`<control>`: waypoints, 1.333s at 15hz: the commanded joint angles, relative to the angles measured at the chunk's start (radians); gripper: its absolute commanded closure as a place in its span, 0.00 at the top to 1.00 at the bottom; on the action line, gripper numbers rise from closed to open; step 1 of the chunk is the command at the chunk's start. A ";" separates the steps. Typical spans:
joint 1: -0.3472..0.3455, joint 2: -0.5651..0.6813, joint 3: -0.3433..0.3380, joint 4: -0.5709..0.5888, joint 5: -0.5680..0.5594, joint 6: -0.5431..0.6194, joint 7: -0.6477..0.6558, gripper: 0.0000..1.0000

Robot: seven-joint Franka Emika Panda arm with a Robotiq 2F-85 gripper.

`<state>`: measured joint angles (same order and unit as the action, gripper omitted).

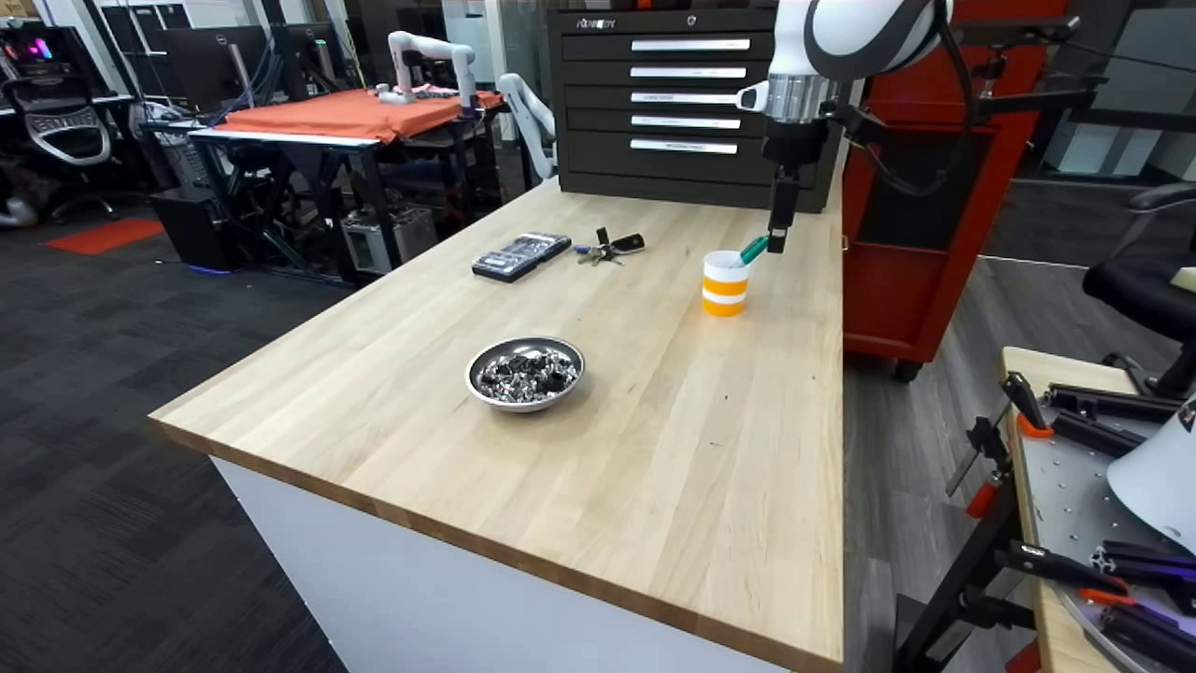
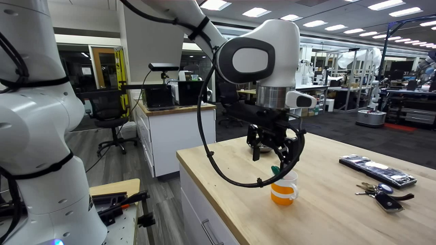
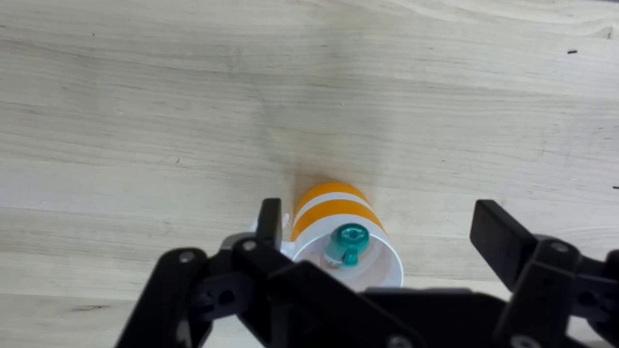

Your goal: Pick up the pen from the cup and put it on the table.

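Pincer point(image 3: 378, 220) spread wide, gripping nothing; green pen point(image 3: 353, 236) leans in upright cup point(image 3: 333, 210) on table point(image 3: 145, 121); pincer's clearance from cup unclear.

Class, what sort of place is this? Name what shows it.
Probably a robotics lab: a robot arm reaches over the table, a second arm stands on an orange-covered bench, and there is a dark drawer chest.
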<state>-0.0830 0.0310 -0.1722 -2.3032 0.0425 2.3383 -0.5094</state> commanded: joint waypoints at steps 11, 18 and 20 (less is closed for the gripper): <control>-0.053 0.114 0.042 0.095 0.034 0.010 -0.083 0.70; -0.067 0.125 0.053 0.116 0.027 0.007 -0.091 0.23; -0.067 0.122 0.054 0.117 0.023 0.002 -0.089 0.10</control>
<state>-0.1269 0.1441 -0.1366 -2.2052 0.0579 2.3384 -0.5737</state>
